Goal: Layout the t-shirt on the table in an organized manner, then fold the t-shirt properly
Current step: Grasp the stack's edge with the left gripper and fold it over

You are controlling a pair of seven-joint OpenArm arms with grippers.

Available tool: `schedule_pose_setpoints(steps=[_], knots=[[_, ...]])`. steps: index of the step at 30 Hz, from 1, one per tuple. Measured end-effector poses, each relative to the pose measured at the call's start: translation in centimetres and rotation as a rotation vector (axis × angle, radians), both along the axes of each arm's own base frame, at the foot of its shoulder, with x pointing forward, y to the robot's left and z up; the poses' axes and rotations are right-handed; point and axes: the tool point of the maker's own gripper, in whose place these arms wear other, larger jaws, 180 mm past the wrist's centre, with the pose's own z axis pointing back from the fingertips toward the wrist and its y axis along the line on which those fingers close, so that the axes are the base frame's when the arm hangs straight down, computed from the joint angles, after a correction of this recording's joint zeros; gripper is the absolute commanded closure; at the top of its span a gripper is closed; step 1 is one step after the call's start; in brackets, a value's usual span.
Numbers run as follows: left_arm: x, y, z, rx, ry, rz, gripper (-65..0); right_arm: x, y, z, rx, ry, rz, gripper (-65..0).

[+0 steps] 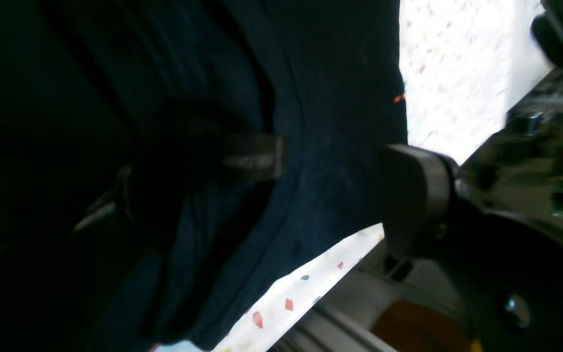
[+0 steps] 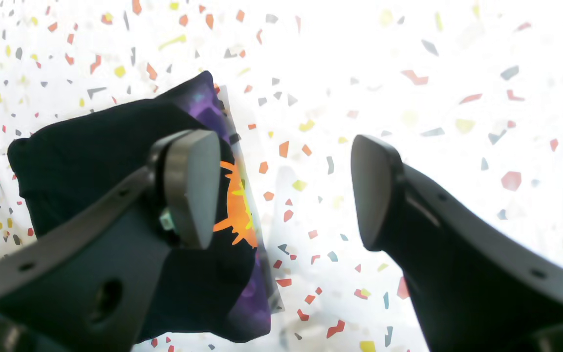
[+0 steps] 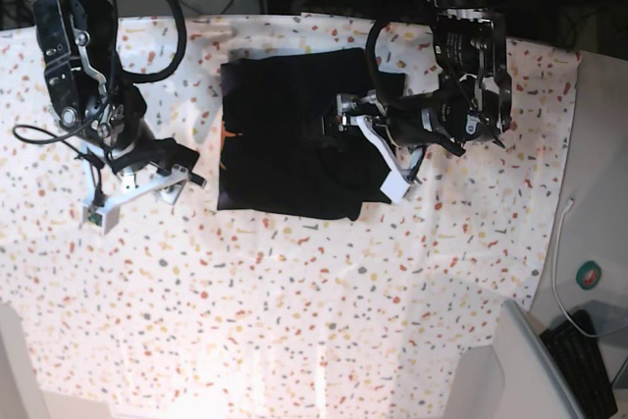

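One shirt, one desk, two arms

A single black t-shirt [image 3: 289, 134] lies on the one speckled desk [image 3: 294, 321]. Two robot arms reach over it, each ending in one gripper: the left gripper [image 3: 358, 139] with its two fingers spread at the shirt, and the right gripper [image 3: 147, 183] with two fingers apart above the cloth. One keyboard [image 3: 587, 352] sits at the lower right corner.

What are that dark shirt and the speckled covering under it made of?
The t-shirt looks like soft matte knit fabric: it creases and folds limply, with an orange-and-purple print. The table seems covered by a thin white cloth printed with coloured flecks; faint ripples suggest textile, though coated sheet is possible.
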Motion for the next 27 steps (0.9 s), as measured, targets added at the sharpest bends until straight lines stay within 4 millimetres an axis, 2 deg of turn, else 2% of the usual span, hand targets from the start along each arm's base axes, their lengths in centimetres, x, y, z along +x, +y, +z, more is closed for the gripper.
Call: schedule_pose_setpoints(steps=[6, 13, 21, 27], knots=[[0.2, 0.0, 0.0, -0.001, 0.012, 0.014, -57.8, -0.2, 0.0, -0.1, -0.001, 0.005, 0.000, -39.5], [1.7, 2.0, 3.2, 0.059, -0.121, 0.018, -57.8, -0.2, 0.0, -0.1, 0.000, 0.004, 0.000, -39.5], [0.0, 1.6, 0.5, 0.046, -0.001, 0.032, -57.8, -0.1, 0.2, -0.1, 0.006, 0.003, -0.002, -39.5], [0.6, 1.9, 0.5, 0.045, 0.027, 0.087, -57.8, -0.2, 0.3, -0.1, 0.008, 0.004, -0.001, -39.3]])
